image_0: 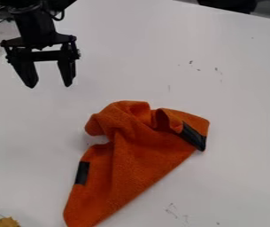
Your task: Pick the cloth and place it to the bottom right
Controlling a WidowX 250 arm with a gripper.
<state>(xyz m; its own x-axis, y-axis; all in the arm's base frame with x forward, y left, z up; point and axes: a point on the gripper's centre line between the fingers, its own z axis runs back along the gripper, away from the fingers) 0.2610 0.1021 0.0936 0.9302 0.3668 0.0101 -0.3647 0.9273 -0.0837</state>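
One orange cloth (134,153) lay crumpled on the white tabletop (243,84), with black patches (82,173) on its left and right sides and its long point towards the near edge. Well apart, the black hand (50,86) hung spread towards the far left corner.

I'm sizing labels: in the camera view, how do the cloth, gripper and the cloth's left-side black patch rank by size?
1. Orange cloth
2. Gripper
3. Left-side black patch
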